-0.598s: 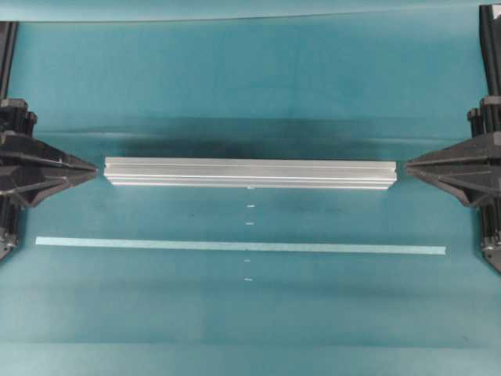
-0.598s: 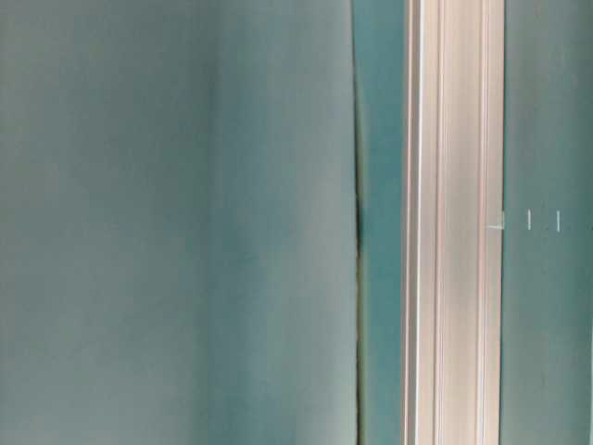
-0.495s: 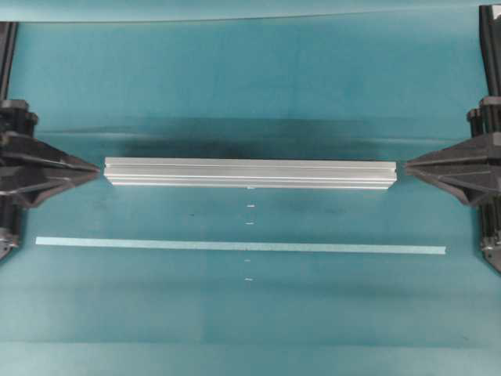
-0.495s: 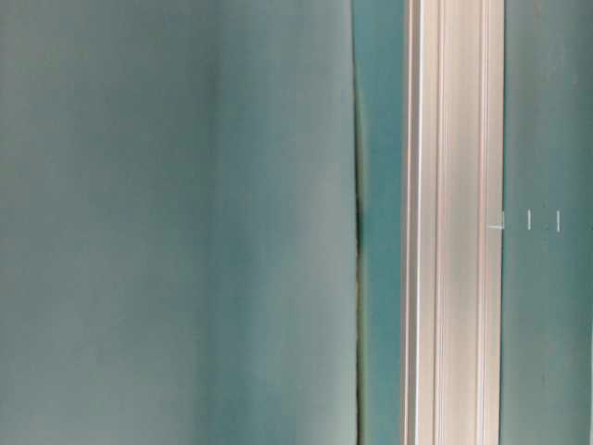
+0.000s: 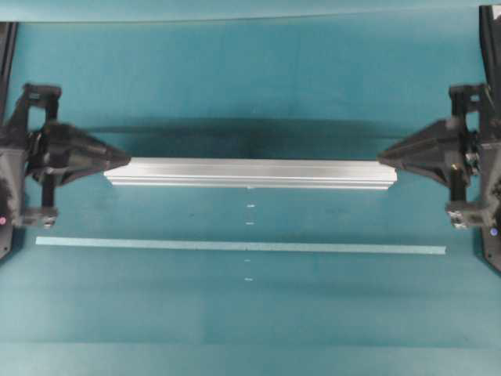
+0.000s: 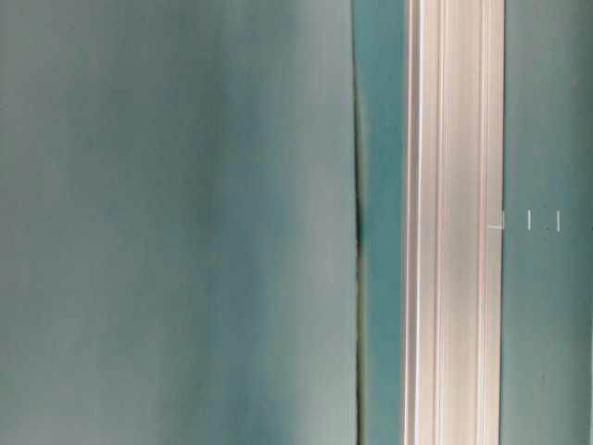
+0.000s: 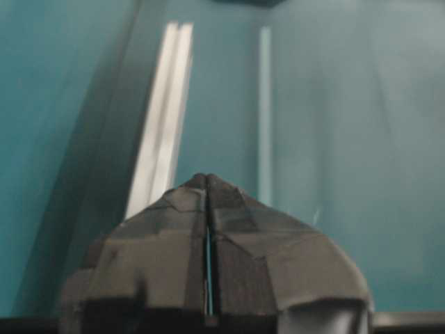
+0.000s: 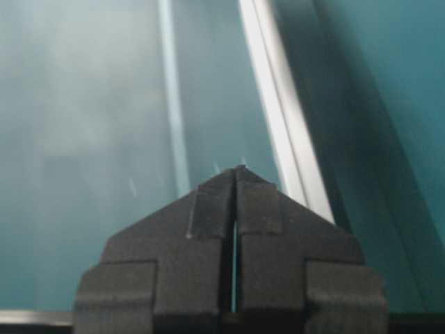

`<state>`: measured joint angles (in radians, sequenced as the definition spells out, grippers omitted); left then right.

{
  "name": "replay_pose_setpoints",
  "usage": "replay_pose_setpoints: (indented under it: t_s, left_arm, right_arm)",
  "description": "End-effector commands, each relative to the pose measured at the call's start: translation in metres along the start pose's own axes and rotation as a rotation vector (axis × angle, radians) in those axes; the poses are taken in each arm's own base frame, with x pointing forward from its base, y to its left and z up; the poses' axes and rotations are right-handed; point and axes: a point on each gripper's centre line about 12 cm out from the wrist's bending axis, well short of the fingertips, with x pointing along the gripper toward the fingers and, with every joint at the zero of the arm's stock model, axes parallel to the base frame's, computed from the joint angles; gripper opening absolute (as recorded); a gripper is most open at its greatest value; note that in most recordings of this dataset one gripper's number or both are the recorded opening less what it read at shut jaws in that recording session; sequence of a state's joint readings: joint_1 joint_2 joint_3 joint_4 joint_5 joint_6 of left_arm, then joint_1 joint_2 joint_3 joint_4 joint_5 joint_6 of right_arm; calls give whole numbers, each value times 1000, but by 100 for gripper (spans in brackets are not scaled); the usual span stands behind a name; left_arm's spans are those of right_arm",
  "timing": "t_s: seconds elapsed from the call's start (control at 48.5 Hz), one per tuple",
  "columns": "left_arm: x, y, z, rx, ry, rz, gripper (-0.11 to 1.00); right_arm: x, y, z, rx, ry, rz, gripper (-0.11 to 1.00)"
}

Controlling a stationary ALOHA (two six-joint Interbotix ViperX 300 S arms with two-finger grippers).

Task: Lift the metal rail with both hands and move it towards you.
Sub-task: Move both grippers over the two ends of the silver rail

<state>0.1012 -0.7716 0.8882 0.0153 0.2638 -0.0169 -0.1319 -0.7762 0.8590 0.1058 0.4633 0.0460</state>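
Metal rail [image 5: 250, 172] flat on teal table cover [image 5: 250, 78]

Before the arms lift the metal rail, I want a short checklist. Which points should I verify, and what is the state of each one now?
1. Left gripper at the left end of the metal rail: not yet, its tip is high above the table and only overlaps that end in the overhead view.
2. Right gripper at the right end: not yet, same.
3. Jaws closed: ok, both pairs stand shut in the wrist views.
4. Firm contact with the rail ends: not yet.
5. Rail lifted off the table: not yet.
6. Path towards the tape strip: ok, only small white marks lie between.
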Motion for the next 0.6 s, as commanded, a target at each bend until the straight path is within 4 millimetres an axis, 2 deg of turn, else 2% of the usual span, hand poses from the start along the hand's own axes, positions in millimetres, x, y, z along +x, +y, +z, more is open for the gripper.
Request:
replay_pose_setpoints:
  t_s: [0.0, 0.227, 0.578]
  left_arm:
    - [-1, 6, 19, 6, 54, 24, -5]
    - [19, 18, 12, 84, 345, 47, -5]
    - [49, 34, 13, 218, 563, 27, -5]
  right_arm:
    - [1, -3, 7, 10, 89, -20, -1]
    - [21, -17, 2, -15, 398, -88, -1]
    - [61, -29, 8, -301, 693, -58, -1]
